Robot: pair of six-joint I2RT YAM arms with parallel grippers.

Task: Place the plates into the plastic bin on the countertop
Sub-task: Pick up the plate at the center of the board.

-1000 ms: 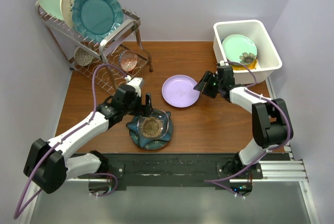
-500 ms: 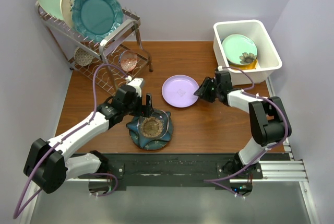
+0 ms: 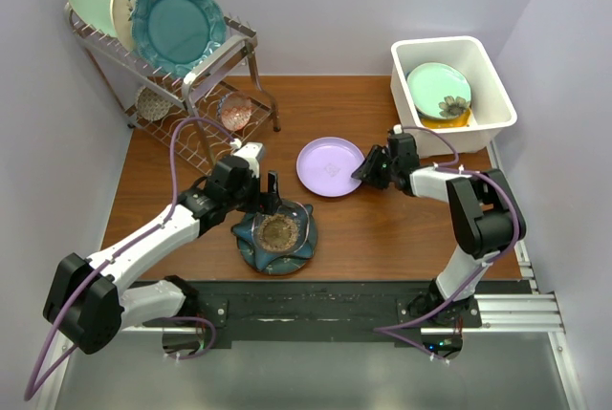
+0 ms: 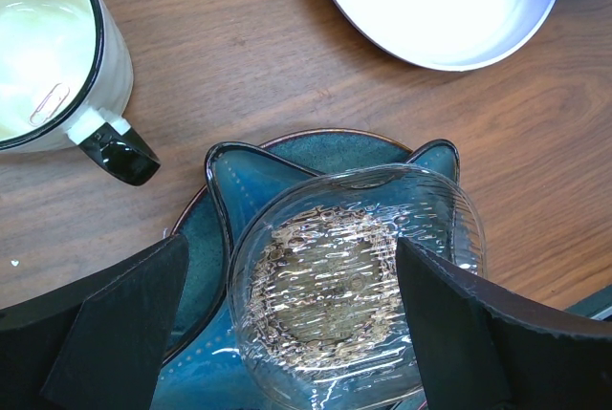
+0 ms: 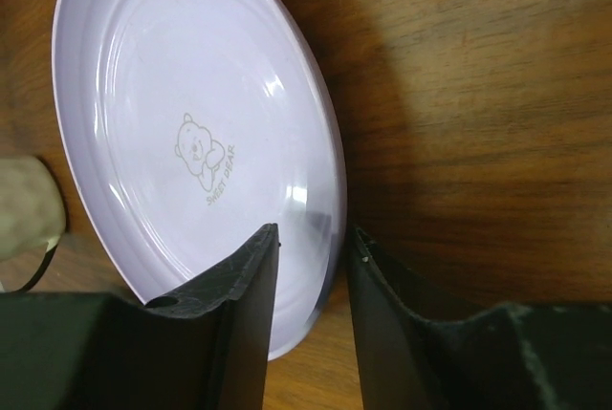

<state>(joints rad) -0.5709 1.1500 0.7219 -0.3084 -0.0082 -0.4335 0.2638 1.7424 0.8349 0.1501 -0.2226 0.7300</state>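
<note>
Lavender plate [image 3: 330,165] now has its rim between narrowed right fingers [image 5: 239,324], grip unclear; left fingers [image 4: 124,334] splayed.

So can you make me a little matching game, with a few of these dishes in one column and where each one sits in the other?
Things:
1. lavender plate
2. pale green plate
3. clear glass bowl
4. teal scalloped plate

Places:
A. inside the white bin
B. upright in the wire rack
C. on the countertop, rim between the fingers of the right end effector
D. on top of the dark blue plate

Pairs: 1-C, 2-A, 3-D, 4-B
</note>
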